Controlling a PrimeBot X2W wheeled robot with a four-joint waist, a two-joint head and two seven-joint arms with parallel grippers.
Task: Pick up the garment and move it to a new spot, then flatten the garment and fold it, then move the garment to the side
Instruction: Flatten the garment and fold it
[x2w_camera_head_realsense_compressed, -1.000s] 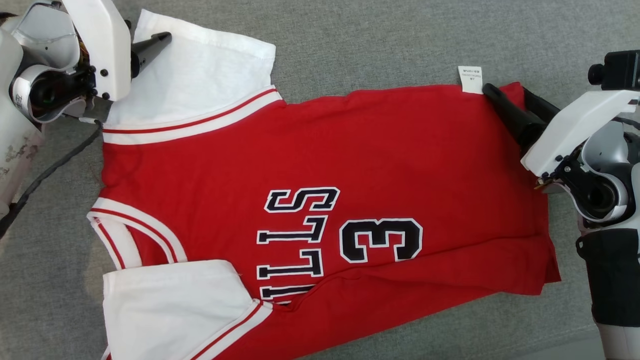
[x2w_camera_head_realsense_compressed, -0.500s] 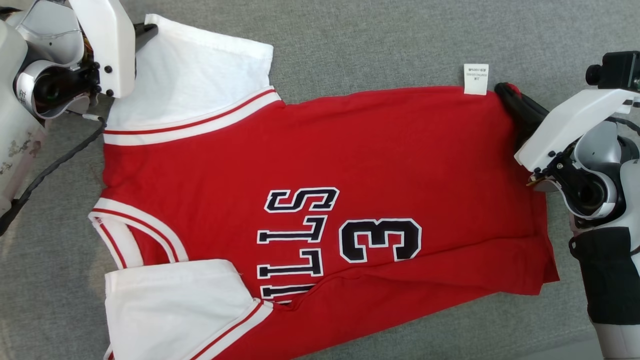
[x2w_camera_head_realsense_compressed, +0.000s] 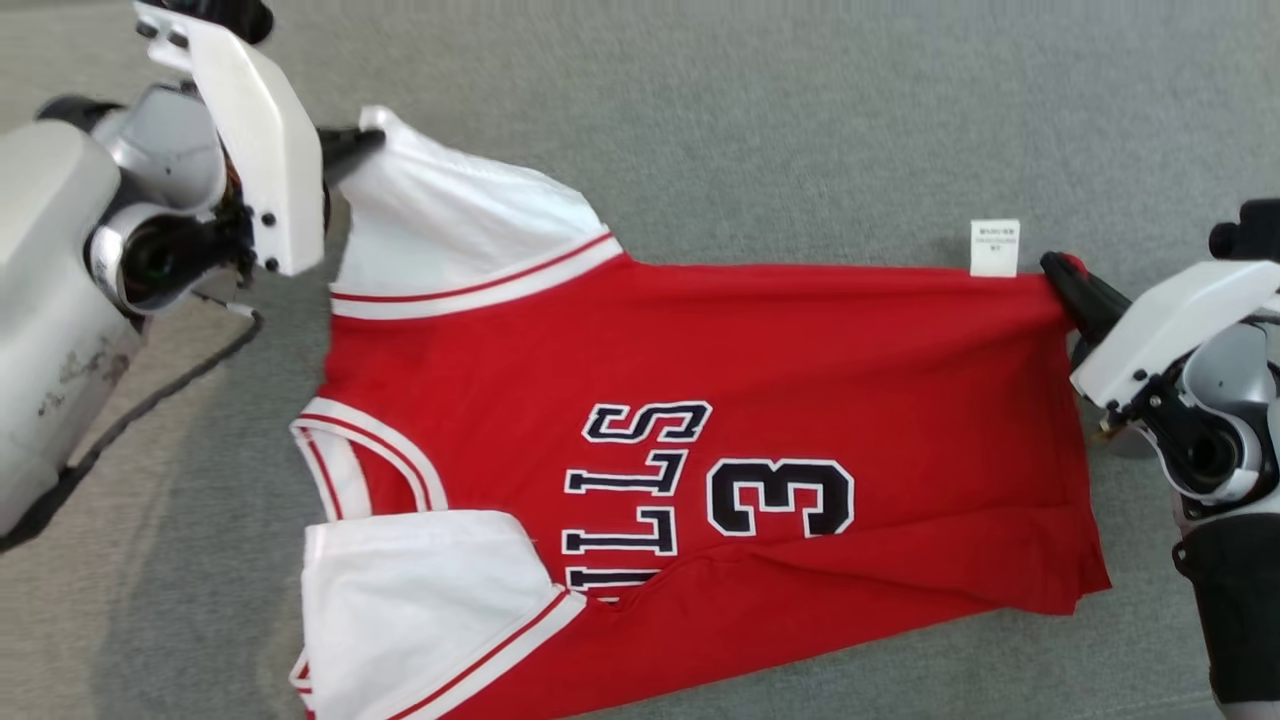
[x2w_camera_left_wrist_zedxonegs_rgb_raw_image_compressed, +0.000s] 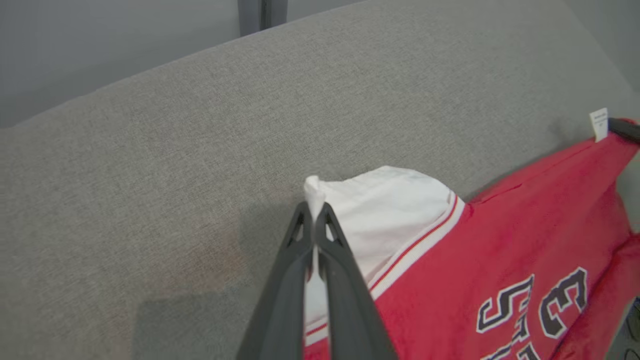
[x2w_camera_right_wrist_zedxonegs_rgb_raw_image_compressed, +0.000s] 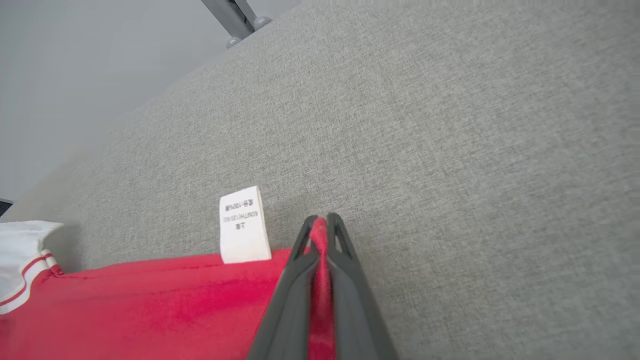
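We see the red basketball jersey (x2w_camera_head_realsense_compressed: 760, 350) lying across the middle of the grey upholstered surface (x2w_camera_head_realsense_compressed: 800, 120), its far edge stretched taut. Our left claw (x2w_camera_head_realsense_compressed: 368, 140) is clenched on the far white sleeve (x2w_camera_head_realsense_compressed: 450, 225)'s corner, and our right claw (x2w_camera_head_realsense_compressed: 1056, 270) is clenched on the far hem corner, just beside the white care label (x2w_camera_head_realsense_compressed: 994, 247).

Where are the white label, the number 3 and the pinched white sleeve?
white label (x2w_camera_right_wrist_zedxonegs_rgb_raw_image_compressed: 244, 225), right wrist view, printed middle.
number 3 (x2w_camera_head_realsense_compressed: 780, 497), head view, digit's middle.
white sleeve (x2w_camera_left_wrist_zedxonegs_rgb_raw_image_compressed: 390, 210), left wrist view, bare middle.
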